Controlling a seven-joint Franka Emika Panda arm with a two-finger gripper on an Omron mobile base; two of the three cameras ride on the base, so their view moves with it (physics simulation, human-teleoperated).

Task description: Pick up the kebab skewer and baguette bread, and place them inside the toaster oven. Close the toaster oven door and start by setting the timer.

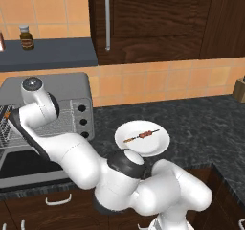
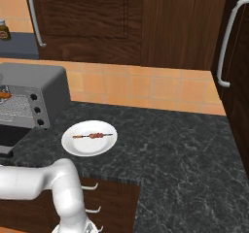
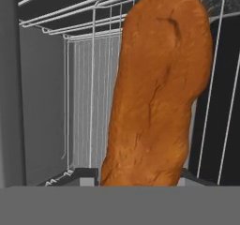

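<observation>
The orange-brown baguette bread (image 3: 157, 93) looms close in the hand view, among the wire racks (image 3: 89, 93) inside the toaster oven (image 1: 62, 87). My gripper (image 3: 138, 176) is shut on its near end, a fingertip on each side. From the base views my arm reaches left into the oven, and a bit of the loaf (image 2: 4, 95) shows inside. The toaster oven door (image 1: 28, 169) hangs open and flat. The kebab skewer (image 1: 142, 136) (image 2: 93, 136) lies on the white plate (image 1: 158, 148) (image 2: 78, 147) on the counter, right of the oven.
Three black knobs (image 1: 82, 121) line the oven's right side. A brown bottle (image 1: 26, 37) stands on the shelf above. Dark cabinets with handles (image 1: 107, 18) hang behind. A box (image 1: 239, 90) sits at the counter's far right edge.
</observation>
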